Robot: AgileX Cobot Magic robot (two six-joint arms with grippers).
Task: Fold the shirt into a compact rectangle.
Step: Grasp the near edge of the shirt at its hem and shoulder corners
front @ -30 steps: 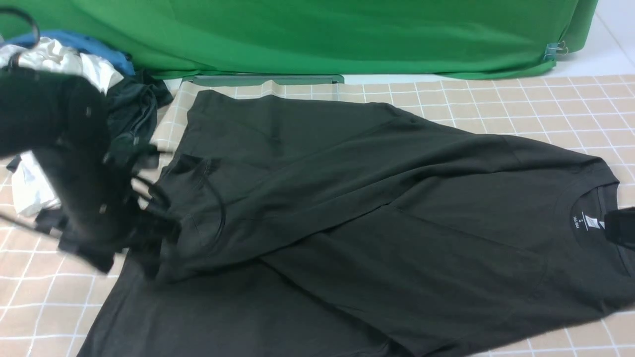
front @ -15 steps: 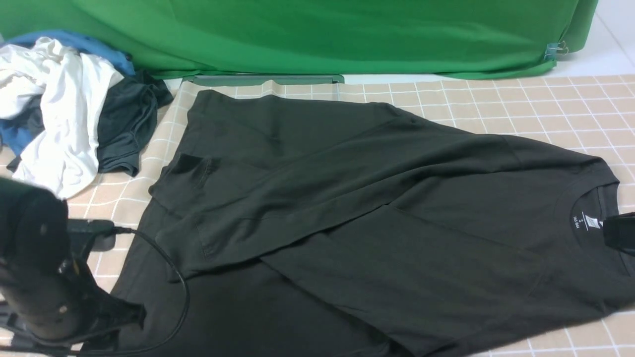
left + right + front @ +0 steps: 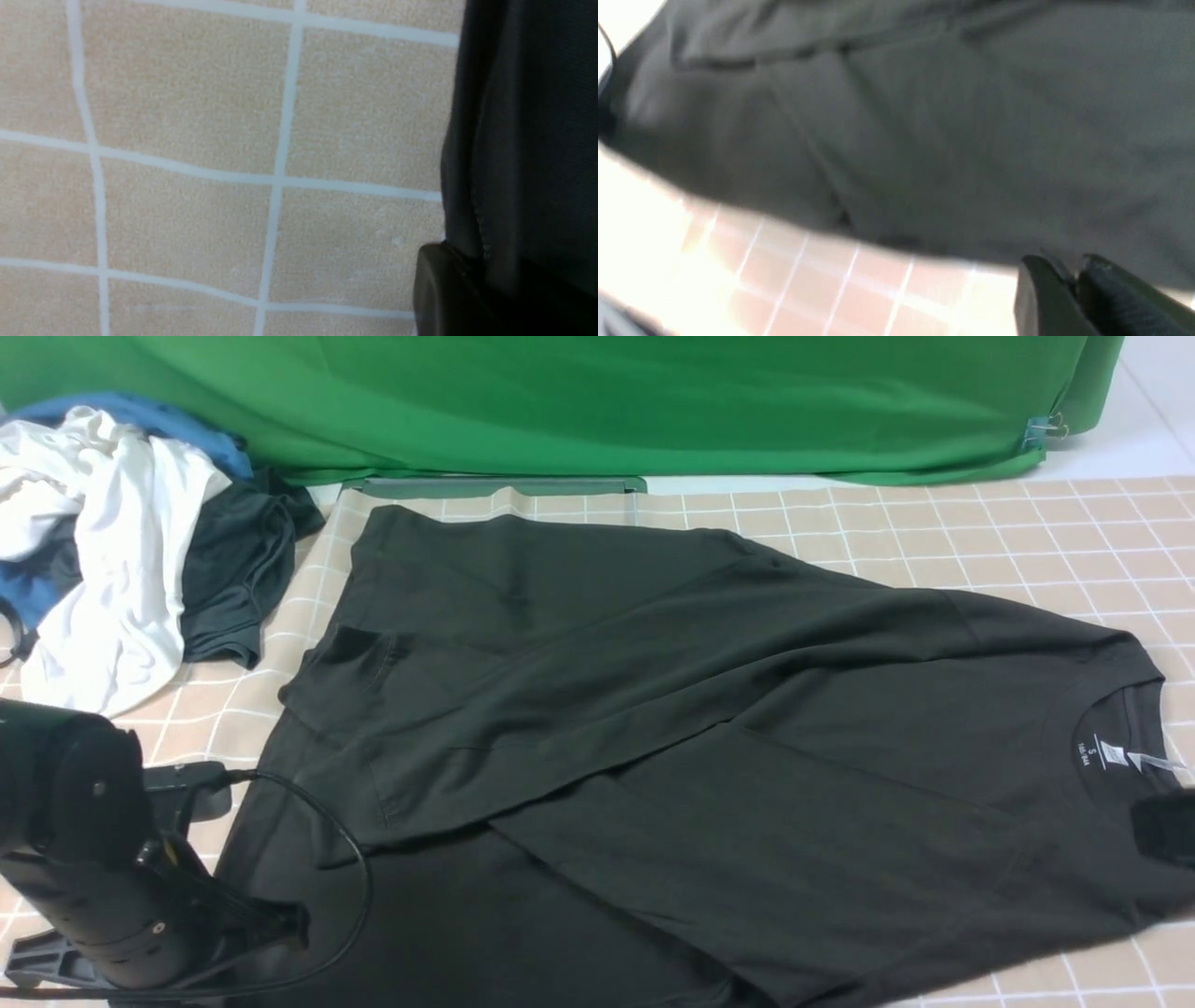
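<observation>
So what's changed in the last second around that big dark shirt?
The left gripper swung from the sleeve cuff down to the near hem of the large green-black long-sleeved shirt and closed on its edge. The right gripper slid slightly nearer beside the collar, uncovering more of the small white label. The shirt's folds and the heap of white and blue clothes stayed put.

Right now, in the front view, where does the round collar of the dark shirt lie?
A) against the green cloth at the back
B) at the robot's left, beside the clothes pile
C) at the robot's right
C: the collar, with its white label, lies at the right end of the shirt, far from the clothes pile.
</observation>
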